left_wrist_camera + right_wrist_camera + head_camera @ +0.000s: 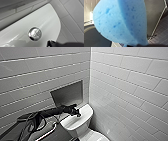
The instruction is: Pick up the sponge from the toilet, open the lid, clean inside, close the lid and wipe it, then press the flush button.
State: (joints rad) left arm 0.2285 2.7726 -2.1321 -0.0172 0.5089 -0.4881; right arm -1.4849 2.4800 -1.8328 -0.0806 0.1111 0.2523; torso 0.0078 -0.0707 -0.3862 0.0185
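The white toilet (pixel 82 125) stands in the tiled corner, its boxy tank top (pixel 37 18) glossy and bare. The flush button (pixel 34 33) is a shiny round disc in the middle of that top. My left gripper (pixel 78 114) reaches in from the left and hangs shut just over the tank top. Its dark tip (pixel 52 43) sits a little to one side of the button, apart from it. The blue sponge (pixel 120 21) looms large in the right wrist view, bent into a curve. My right gripper (pixel 142 45) is shut on its lower edge.
White tiled walls close in on both sides of the toilet. A grey recessed niche (pixel 67 94) sits in the wall behind the tank. A metal grab bar (pixel 47 132) runs low on the left. Dark floor tiles (pixel 160 37) and a white rail (pixel 159 21) lie beyond the sponge.
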